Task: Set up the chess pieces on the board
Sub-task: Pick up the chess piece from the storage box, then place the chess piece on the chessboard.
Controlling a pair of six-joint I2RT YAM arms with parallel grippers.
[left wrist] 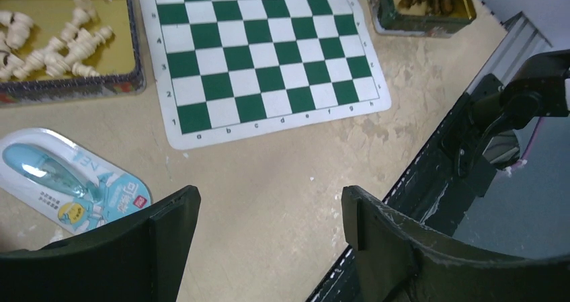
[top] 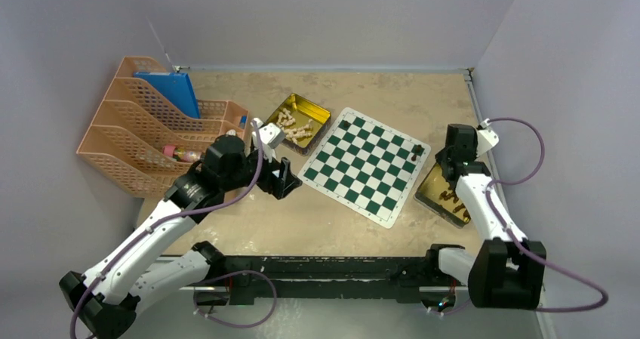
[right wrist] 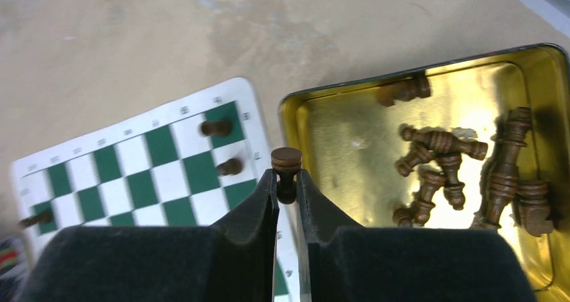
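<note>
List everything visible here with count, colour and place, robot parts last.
board: one, green and white checks, table centre
dark pieces on board: three seen, dark brown, two near the right tin
held piece: one, dark brown, in the right gripper
dark pieces in tin: several, dark brown, lying loose
right tin: one, gold, right of board
pale pieces: many, beige, in left tin
left tin: one, gold, far left of board
file rack: one, peach, far left
blue folder: one, in rack
correction-tape pack: one, white and blue, by left gripper
table: one, tan
left gripper: open, empty
right gripper: shut on held piece
</note>
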